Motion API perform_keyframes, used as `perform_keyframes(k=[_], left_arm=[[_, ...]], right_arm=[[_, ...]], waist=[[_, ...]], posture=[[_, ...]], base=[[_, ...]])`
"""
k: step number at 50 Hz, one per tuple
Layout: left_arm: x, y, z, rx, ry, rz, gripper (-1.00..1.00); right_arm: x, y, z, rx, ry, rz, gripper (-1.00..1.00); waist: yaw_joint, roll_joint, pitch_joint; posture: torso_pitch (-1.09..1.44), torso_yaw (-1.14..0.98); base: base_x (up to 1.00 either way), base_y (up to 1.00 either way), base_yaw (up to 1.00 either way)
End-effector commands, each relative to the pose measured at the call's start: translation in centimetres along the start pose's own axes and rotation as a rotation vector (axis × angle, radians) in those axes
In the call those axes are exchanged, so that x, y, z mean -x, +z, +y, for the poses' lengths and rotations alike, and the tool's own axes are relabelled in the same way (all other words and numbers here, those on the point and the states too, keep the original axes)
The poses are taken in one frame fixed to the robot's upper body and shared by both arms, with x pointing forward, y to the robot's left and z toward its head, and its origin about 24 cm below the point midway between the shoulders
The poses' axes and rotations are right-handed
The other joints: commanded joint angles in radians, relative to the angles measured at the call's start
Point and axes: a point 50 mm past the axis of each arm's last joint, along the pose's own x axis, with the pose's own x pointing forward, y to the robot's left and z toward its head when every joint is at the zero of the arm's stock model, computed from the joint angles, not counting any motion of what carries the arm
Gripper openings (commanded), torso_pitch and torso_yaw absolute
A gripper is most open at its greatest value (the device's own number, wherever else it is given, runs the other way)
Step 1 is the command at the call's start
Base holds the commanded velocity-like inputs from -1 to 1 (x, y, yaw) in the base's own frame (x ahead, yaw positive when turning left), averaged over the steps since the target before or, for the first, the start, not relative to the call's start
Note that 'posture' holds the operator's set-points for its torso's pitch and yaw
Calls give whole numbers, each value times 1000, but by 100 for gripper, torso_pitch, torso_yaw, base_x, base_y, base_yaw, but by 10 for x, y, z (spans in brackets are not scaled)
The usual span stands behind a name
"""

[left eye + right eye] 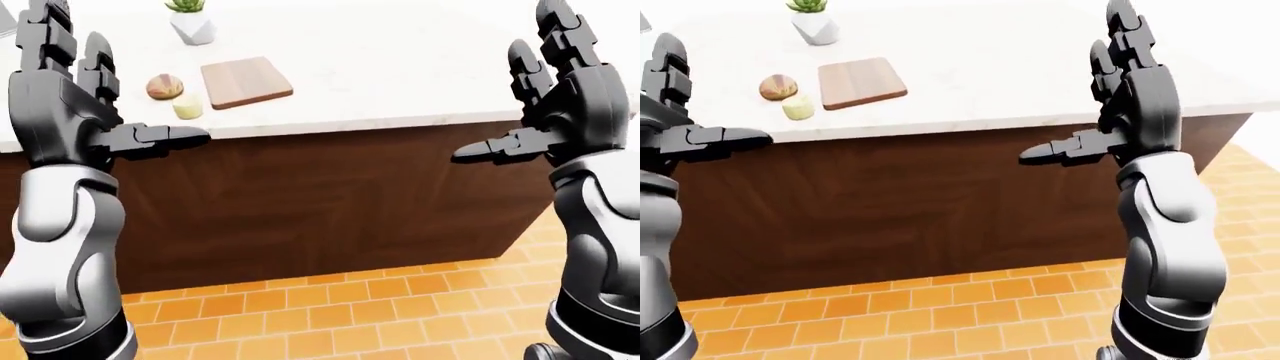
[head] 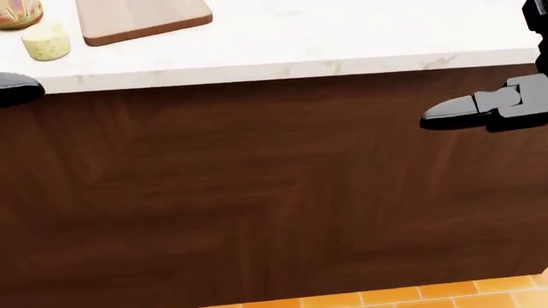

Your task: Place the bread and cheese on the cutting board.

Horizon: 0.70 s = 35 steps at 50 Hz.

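A wooden cutting board (image 1: 246, 82) lies on the white counter (image 1: 400, 67), left of its middle. To its left sit a round brown bread roll (image 1: 165, 86) and a pale yellow cheese block (image 1: 187, 108), both on the counter and off the board. My left hand (image 1: 75, 82) is raised at the view's left, open and empty. My right hand (image 1: 545, 90) is raised at the right, also open and empty. Both hands hang short of the counter, on my side of its edge.
A white faceted pot with a green plant (image 1: 192, 22) stands above the board on the counter. The counter's dark wood side (image 1: 330, 202) faces me, with orange floor tiles (image 1: 330, 315) below it.
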Motion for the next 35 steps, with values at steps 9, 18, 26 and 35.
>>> perform_keyframes(k=[9, 18, 26, 35], left_arm=[[-2, 23, 7, -16, 26, -104, 100], [-2, 24, 7, -15, 25, -104, 100], [-1, 24, 6, -17, 23, -105, 100], [-1, 23, 6, -20, 22, -105, 100]], right_arm=[[-3, 23, 2, 21, 13, -103, 100], [-2, 24, 2, 17, 14, -103, 100], [-1, 24, 2, 19, 20, -104, 100], [-1, 24, 2, 20, 22, -104, 100]], waist=[[-5, 103, -25], [10, 53, -18], [8, -16, -26], [-6, 121, -29]], posture=[[0, 0], [0, 0], [0, 0], [0, 0]], base=[[10, 21, 0], [10, 22, 0], [9, 23, 0], [9, 22, 0]])
